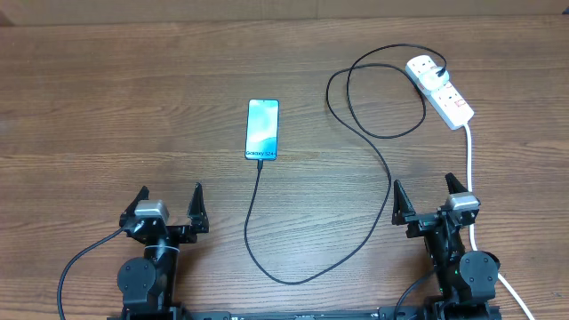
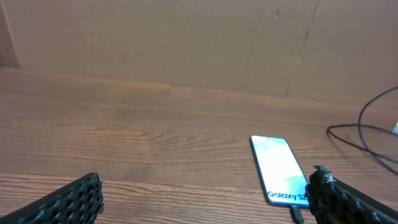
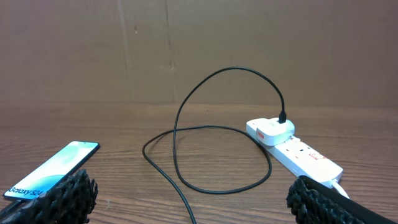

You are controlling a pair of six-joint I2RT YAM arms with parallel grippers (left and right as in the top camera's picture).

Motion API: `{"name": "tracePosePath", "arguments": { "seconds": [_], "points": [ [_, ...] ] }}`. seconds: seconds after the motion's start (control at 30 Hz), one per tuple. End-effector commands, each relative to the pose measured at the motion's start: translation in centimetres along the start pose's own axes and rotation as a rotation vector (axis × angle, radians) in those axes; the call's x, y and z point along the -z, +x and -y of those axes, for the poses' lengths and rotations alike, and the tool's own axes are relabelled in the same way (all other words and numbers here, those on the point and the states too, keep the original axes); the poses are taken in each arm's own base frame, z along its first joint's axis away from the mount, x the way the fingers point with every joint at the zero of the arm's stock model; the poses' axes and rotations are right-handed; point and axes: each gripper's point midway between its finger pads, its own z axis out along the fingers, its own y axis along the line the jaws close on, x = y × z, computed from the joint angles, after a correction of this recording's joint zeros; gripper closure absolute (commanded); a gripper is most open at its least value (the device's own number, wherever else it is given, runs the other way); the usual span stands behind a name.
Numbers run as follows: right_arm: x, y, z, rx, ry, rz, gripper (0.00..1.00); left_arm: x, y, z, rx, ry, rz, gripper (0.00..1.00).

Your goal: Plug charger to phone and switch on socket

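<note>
Left gripper [image 1: 170, 191] and right gripper [image 1: 423, 183] are hovering at the near edge, fingers released and empty. The phone [image 1: 262, 130] is glowing mid-bench [image 1: 107, 107], the charger [image 1: 425, 68] reaching its bottom edge from the far-right socket [image 1: 449, 96].

A robotics lab bench: wood-grain table [image 1: 107, 116], cardboard backdrop [image 2: 186, 43] at 12 o'clock, left arm [image 1: 145, 274] and right arm [image 1: 468, 267] mounted at 6 o'clock.
</note>
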Motion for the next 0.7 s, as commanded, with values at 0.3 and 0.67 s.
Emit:
{"name": "tracePosePath", "arguments": {
  "seconds": [0.3, 0.67],
  "points": [
    [-0.01, 0.19, 0.14, 0.002, 0.009, 0.003, 0.0, 0.03, 0.12, 0.18, -0.099, -0.001, 0.001, 0.0],
    [-0.01, 0.19, 0.14, 0.002, 0.009, 0.003, 0.0, 0.03, 0.1, 0.13, -0.107, -0.004, 0.002, 0.0]
  ]
}}
